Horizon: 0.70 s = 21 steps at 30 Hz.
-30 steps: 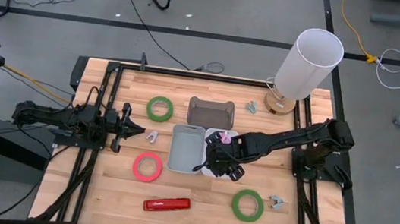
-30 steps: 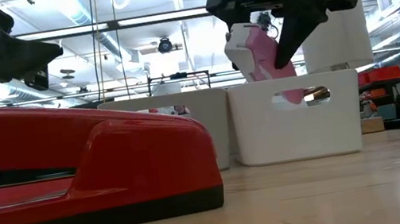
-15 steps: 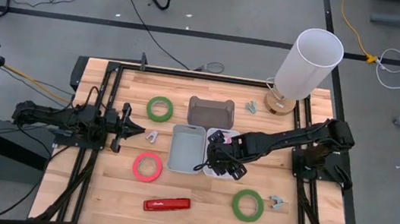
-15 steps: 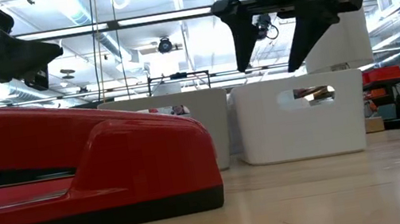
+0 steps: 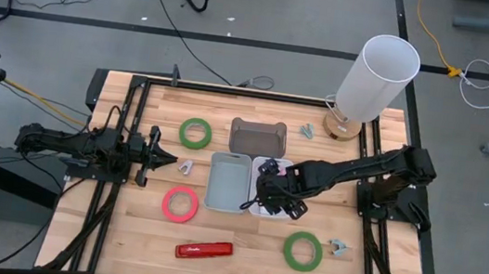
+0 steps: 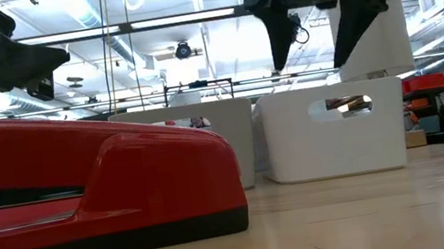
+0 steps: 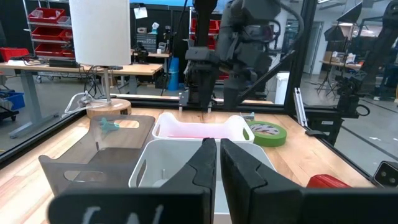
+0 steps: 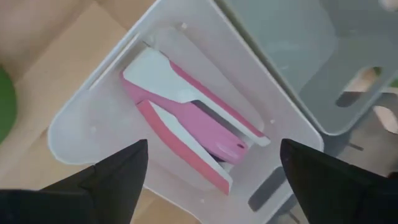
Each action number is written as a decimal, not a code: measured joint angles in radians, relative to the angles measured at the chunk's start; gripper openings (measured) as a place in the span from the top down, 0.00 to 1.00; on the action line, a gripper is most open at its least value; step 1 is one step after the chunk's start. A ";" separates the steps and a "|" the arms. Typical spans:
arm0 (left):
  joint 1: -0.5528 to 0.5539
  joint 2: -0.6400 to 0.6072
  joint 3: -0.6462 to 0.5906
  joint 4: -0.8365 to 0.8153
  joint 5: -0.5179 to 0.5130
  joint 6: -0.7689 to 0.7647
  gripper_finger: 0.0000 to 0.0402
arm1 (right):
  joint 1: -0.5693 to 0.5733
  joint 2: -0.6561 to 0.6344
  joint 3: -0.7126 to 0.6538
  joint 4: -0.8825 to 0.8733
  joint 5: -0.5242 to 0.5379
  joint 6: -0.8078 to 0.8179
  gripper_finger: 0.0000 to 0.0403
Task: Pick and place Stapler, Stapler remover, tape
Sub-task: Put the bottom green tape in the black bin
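Note:
A pink-and-white stapler (image 8: 193, 124) lies on its side on the floor of the white bin (image 5: 284, 168). My right gripper (image 5: 272, 193) hangs open just above that bin, its fingers pointing steeply down and spread wide in the low view (image 6: 319, 29), touching nothing. A red stapler (image 5: 204, 249) rests flat near the table's front edge. A red tape roll (image 5: 180, 203) and two green tape rolls (image 5: 195, 132) (image 5: 302, 251) lie flat. Staple removers (image 5: 186, 165) (image 5: 307, 131) (image 5: 338, 248) lie about the table. My left gripper (image 5: 167, 157) waits shut at the left, pointing level.
A light grey bin (image 5: 228, 182) stands beside the white bin on its left, with a dark grey bin (image 5: 257, 139) behind them. A tall white lamp (image 5: 378, 79) stands at the far right corner. Black rails frame the table's left and right sides.
My right gripper has opened and let go of the pink stapler, which has dropped from a tilted hold above the white bin to lie inside it. The gripper has stayed over the bin, a little higher in the low view.

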 joint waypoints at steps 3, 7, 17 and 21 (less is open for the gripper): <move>0.000 0.000 0.000 0.000 0.000 0.000 0.93 | 0.000 -0.038 0.001 -0.006 0.001 0.033 0.10; 0.000 0.000 0.000 0.000 0.000 0.000 0.93 | 0.005 -0.088 0.001 -0.025 0.008 0.077 0.10; 0.000 0.000 0.000 0.000 0.000 0.000 0.93 | 0.074 -0.237 -0.141 -0.034 0.005 0.210 0.10; 0.000 0.000 0.000 0.000 0.000 0.000 0.93 | 0.102 -0.287 -0.212 -0.041 0.004 0.274 0.10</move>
